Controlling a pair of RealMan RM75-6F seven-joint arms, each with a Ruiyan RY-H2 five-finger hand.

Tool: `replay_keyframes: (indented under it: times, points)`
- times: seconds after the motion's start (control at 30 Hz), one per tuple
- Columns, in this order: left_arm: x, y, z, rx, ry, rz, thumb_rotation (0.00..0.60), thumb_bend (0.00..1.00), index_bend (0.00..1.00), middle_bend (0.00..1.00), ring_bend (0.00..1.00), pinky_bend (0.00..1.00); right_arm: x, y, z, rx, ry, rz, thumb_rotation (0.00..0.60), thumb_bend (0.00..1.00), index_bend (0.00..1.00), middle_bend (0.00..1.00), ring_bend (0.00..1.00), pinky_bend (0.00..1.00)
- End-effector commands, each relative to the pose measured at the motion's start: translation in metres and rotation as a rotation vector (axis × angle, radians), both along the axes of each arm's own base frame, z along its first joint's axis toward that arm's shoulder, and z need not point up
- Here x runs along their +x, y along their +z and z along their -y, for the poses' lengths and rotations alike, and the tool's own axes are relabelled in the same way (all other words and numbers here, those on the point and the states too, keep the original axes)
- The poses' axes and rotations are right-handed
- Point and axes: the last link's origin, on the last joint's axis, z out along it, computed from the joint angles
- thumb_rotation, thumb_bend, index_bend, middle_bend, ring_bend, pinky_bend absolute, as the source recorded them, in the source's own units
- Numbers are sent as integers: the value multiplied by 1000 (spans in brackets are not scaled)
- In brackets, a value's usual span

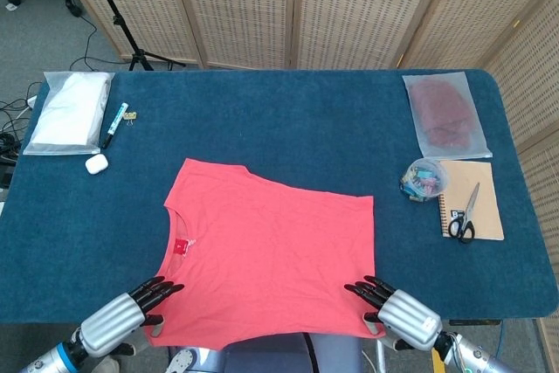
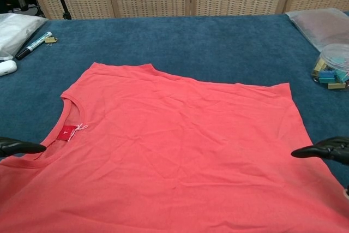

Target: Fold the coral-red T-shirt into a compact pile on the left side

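One T-shirt (image 1: pixel 266 249), two hands

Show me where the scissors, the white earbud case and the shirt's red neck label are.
scissors (image 1: pixel 463 214), head view, on the blades near the pivot.
white earbud case (image 1: pixel 96 163), head view, middle of its top.
red neck label (image 2: pixel 67 133), chest view, label's centre.

The left robot hand (image 1: pixel 122 319) has a rounded, silver-grey metallic back, ribbed across in segments, and slim glossy black fingers (image 1: pixel 155 286). Behind it the wrist narrows to a silver cylinder with a blue ring. The right robot hand (image 1: pixel 395 307) is built alike: a brushed silver shell, black tapered fingers (image 1: pixel 367 287), and a pale grey thumb pad at its near-left side. Its wrist shows a silver-grey cuff with a small green mark and a dark cable.
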Motion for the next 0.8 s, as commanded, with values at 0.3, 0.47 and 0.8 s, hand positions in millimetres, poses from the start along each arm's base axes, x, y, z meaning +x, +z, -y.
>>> replay_keyframes:
  times: [0.3,0.47,0.8]
  points:
    - [4,-4,-22,40,27,10,600,1000,722,0,0,0,-2,-4,20,-30,-51,-10,600,930,627,0,0,0]
    - [15,-6,-47,90,42,25,600,1000,722,0,0,0,4,-1,42,-84,-76,14,600,930,627,0,0,0]
    - [36,-13,-107,165,153,48,600,1000,722,0,0,0,17,-1,105,-201,-158,32,600,930,629,0,0,0]
